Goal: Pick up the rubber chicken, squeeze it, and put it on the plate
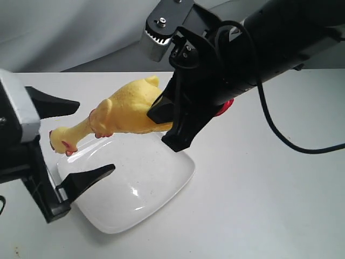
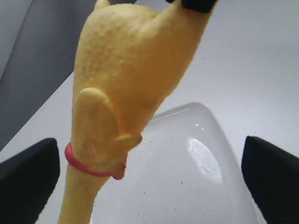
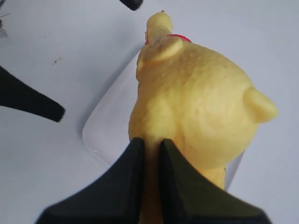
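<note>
Rubber chicken [image 1: 128, 109], pebbly yellow with a red collar, hangs nearly level over the glossy white squarish plate [image 1: 161, 183]. The right gripper [image 1: 166, 129] is clamped on its narrow leg end. The left gripper [image 1: 92, 136] gapes wide, its black fingers flanking the thin neck without touching it.

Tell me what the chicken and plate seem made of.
The rubber chicken: soft rubber or vinyl by its look; matte yellow, pebbled skin, pinched narrow inside the right gripper. The plate: probably glazed ceramic, maybe melamine; glossy white with sharp highlights.
</note>
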Motion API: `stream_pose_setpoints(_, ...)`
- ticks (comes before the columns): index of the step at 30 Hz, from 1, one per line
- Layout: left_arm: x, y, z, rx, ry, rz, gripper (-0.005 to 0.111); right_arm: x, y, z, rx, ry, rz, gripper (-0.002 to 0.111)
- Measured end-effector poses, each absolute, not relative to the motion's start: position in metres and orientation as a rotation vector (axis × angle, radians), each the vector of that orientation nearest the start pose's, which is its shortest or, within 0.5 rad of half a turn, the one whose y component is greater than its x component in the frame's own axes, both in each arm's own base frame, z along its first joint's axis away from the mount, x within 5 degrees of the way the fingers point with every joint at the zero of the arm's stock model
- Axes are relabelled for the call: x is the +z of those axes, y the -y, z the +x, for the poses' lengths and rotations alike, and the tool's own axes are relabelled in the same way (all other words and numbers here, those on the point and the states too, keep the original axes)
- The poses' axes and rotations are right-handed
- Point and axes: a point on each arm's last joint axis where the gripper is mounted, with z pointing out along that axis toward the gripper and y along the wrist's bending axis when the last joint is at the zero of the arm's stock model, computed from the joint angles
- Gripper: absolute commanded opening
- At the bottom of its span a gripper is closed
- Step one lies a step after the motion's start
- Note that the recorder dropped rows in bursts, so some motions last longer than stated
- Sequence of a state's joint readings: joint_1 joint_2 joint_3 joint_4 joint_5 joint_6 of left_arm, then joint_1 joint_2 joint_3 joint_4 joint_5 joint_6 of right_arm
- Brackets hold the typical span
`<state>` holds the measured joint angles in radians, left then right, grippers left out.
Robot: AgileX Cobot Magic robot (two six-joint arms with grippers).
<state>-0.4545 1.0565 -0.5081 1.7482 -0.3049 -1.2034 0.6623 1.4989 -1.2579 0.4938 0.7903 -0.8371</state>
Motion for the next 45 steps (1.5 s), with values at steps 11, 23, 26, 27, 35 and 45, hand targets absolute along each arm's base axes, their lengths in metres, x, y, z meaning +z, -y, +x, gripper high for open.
stream_pose_setpoints(11,0.236,0.139,0.221,-0.255,-1.788,1.253,0.104,0.324,-0.223,0.235,0.510,-1.985,-1.458,0.000)
stream_pose_setpoints(23,0.243,0.152,0.231,-0.339,-1.729,1.293,0.007,0.324,-0.223,0.235,0.515,-1.988,-1.460,0.000)
stream_pose_setpoints(26,0.242,0.152,0.230,-0.343,-1.721,1.315,0.001,0.323,-0.223,0.234,0.513,-1.992,-1.468,0.000)
stream_pose_setpoints(27,0.242,0.152,0.230,-0.344,-1.717,1.324,0.000,0.323,-0.222,0.234,0.513,-1.995,-1.475,0.000)
stream_pose_setpoints(35,0.241,0.153,0.229,-0.353,-1.712,1.335,0.000,0.323,-0.222,0.233,0.513,-1.996,-1.479,0.000)
stream_pose_setpoints(45,0.241,0.153,0.229,-0.377,-1.737,1.308,0.077,0.323,-0.222,0.233,0.513,-1.996,-1.479,0.000)
